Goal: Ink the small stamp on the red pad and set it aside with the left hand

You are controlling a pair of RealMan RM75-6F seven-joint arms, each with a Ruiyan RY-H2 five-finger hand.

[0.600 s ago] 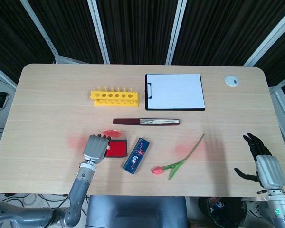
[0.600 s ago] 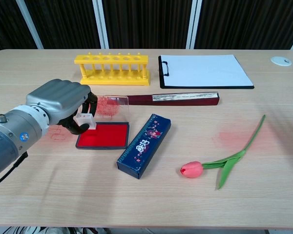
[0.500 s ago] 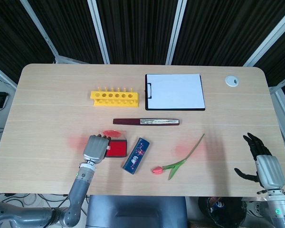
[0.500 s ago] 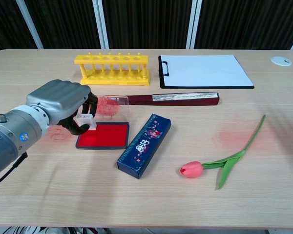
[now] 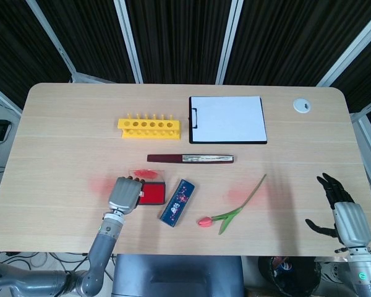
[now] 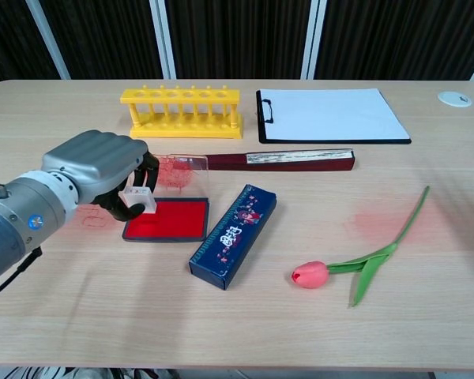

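My left hand (image 6: pixel 95 170) grips the small clear stamp (image 6: pixel 137 198) in its curled fingers, just above the left edge of the red ink pad (image 6: pixel 167 219). The pad's clear lid (image 6: pixel 180 170) stands open behind it. In the head view the left hand (image 5: pixel 124 194) covers the stamp and the left part of the red pad (image 5: pixel 153 193). My right hand (image 5: pixel 341 212) is at the table's near right edge, fingers spread, holding nothing.
A dark blue box (image 6: pixel 234 234) lies right of the pad. A pink tulip (image 6: pixel 362 264) lies front right. A dark red folded fan (image 6: pixel 280 160), a yellow test-tube rack (image 6: pixel 182 111) and a black clipboard with white paper (image 6: pixel 329 115) sit further back. A white disc (image 5: pixel 302 106) is far right.
The left hand and the stamp have hardly moved. The right hand has not moved.
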